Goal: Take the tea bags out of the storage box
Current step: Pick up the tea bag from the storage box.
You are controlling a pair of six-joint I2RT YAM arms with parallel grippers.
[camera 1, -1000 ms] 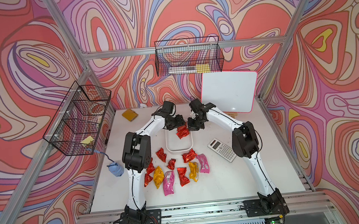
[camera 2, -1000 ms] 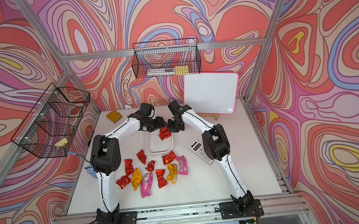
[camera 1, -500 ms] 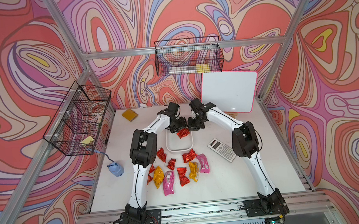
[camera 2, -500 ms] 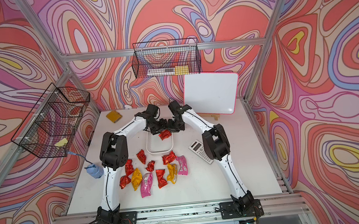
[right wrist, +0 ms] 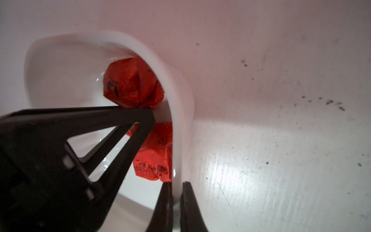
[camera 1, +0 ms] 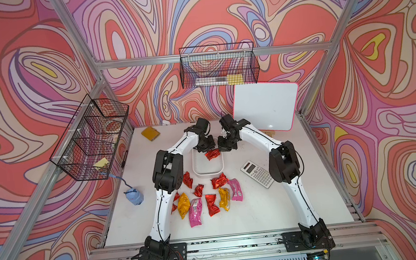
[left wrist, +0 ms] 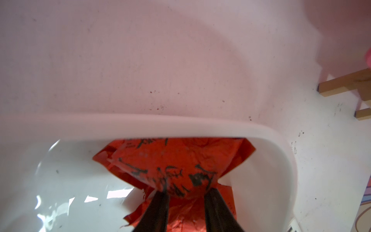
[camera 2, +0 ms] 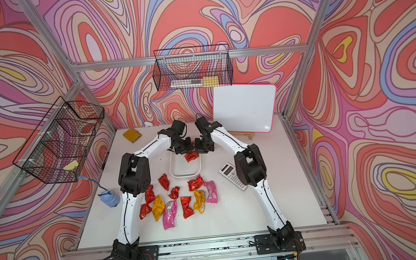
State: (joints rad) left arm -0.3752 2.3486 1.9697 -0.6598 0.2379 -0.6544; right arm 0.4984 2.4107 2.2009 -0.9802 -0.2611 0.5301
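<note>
The work surface is a white tabletop, enclosed by an aluminium frame and by walls printed with swirls of red, pink, purple and yellow. In the right wrist view, dark specks are scattered over the tabletop beside the box. Two black wire baskets are mounted on the frame: a back basket and a side basket on the left. A whiteboard with a pink edge is propped at the back right on a wooden stand. A mustard pad lies at the back left, a calculator near the right arm, and a small blue object at the left edge. The storage box is placed at the centre of the table, between the two arms. Two red tea bags are located inside it, one against the far wall. The left gripper is closing on the pinched waist of this sachet, one finger on each side. Whether the sachet is raised off the box floor cannot be determined from these views. The right gripper is clamped on the box wall, one finger inside and one outside. The other tea bags, red, orange-yellow and pink, are spread on the tabletop in front of the box, outside it.
</note>
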